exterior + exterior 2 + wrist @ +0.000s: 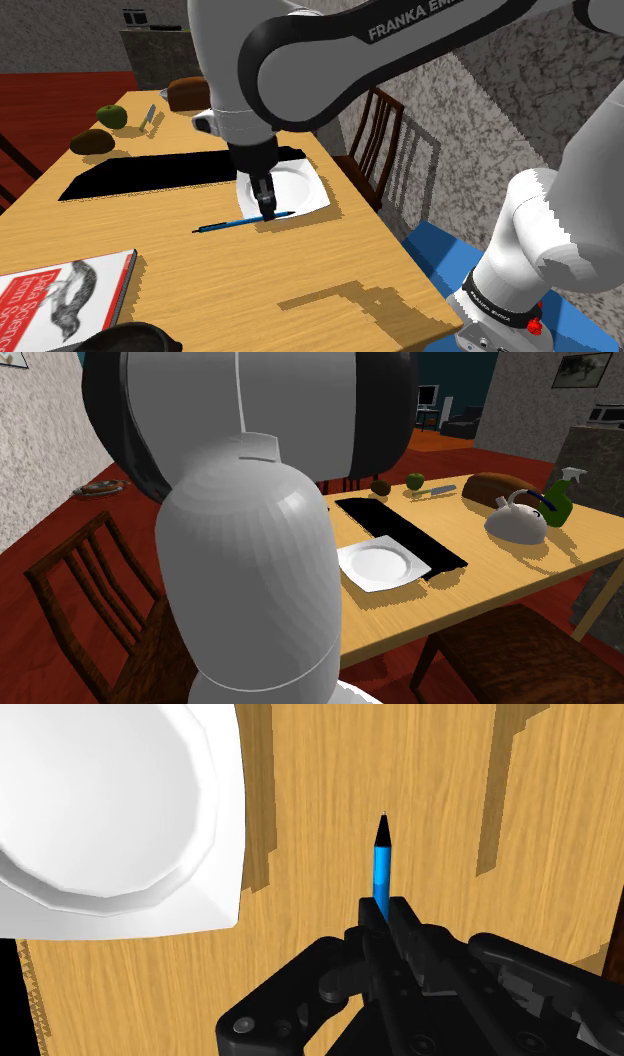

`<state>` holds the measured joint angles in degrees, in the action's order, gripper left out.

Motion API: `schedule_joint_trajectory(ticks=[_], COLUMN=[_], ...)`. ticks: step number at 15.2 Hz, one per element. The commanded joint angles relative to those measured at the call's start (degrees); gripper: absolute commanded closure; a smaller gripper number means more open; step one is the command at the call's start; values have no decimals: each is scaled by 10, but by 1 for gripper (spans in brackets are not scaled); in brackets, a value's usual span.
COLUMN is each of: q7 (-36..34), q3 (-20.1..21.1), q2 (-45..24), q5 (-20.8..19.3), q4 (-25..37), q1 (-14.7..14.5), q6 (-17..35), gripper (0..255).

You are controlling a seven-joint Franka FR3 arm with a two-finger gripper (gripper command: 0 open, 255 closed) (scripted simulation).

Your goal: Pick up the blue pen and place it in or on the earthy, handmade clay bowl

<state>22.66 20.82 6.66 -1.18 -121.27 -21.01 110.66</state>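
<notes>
A blue pen with a dark tip is held above the wooden table, just in front of a white square plate. My black gripper points straight down over the pen's end nearest the plate. In the wrist view the gripper is shut on the pen, whose blue barrel and black tip stick out past the fingers. The plate is beside them. A dark rounded bowl rim shows at the near edge of the table, beside a book.
A red-covered book lies near the bowl. A flat black area crosses the table behind the plate. Farther back are a brown fruit, a green apple, a knife and a bread loaf. A kettle and a chair stand at the sides.
</notes>
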Motion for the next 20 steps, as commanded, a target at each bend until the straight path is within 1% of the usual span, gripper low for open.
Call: schedule_joint_trajectory(ticks=[1,11,16,20], q7=[2,9,-66,-129], q3=[-1,-3,39,70], q2=[4,17,-28,-75], q5=[1,6,-1,-17], q4=[11,73,129,187], q1=[0,1,-29,-56], q6=[-15,-89,-107,-124], gripper=[255,255,255,255])
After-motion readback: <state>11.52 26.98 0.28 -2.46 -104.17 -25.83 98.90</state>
